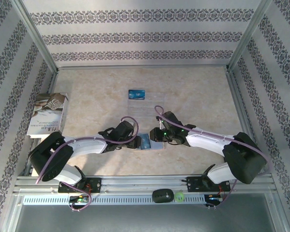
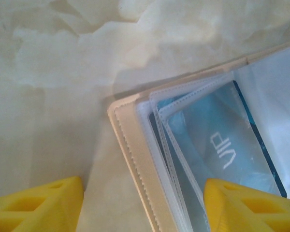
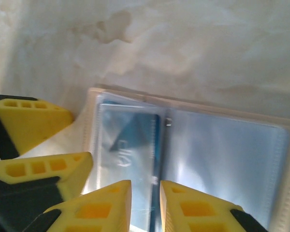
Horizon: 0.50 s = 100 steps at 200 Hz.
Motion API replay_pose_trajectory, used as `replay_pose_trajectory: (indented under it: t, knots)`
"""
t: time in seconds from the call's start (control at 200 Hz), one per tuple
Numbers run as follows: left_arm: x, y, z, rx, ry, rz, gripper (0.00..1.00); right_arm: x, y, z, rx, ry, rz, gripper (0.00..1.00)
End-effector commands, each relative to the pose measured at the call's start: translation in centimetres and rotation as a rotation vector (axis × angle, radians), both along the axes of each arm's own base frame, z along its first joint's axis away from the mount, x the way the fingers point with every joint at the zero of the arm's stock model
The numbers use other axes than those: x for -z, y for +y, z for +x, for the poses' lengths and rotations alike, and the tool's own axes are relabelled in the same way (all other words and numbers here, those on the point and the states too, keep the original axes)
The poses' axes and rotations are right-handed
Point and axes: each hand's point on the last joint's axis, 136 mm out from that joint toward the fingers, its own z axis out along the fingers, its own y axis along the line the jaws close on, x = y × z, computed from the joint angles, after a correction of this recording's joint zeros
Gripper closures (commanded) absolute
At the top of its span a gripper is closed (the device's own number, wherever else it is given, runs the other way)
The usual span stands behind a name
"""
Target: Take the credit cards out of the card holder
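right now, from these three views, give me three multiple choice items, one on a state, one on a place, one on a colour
1. The tan folding card holder is: A folded shut; B lying open; C standing on edge.
2. The loose bright blue plastic card lies: A on the clear plastic tray; B on the book; C inside the card holder.
3. The fingers of the left claw are: A red; B green; C yellow.

Answers:
1 B, its clear sleeves are spread flat with a blue VIP card in one.
2 A, the top view shows it on the tray's far left corner.
3 C, both tips are bright yellow in the left wrist view.
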Motion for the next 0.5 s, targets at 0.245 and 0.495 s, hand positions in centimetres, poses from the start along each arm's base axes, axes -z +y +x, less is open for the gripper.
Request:
replay_pose_trajectory:
  t: [0.245, 0.495]
  knots:
    - [1.5, 0.2, -1.4, 0.054, 0.052, 0.043, 0.37, 2.4, 1.6, -0.7, -0.025, 0.139, 0.066, 0.81]
    - [2.4, 0.7, -1.4, 0.038, 0.074, 0.087, 0.40, 3.6, 0.6, -0.8, 0.001, 0.187, 0.060, 0.80]
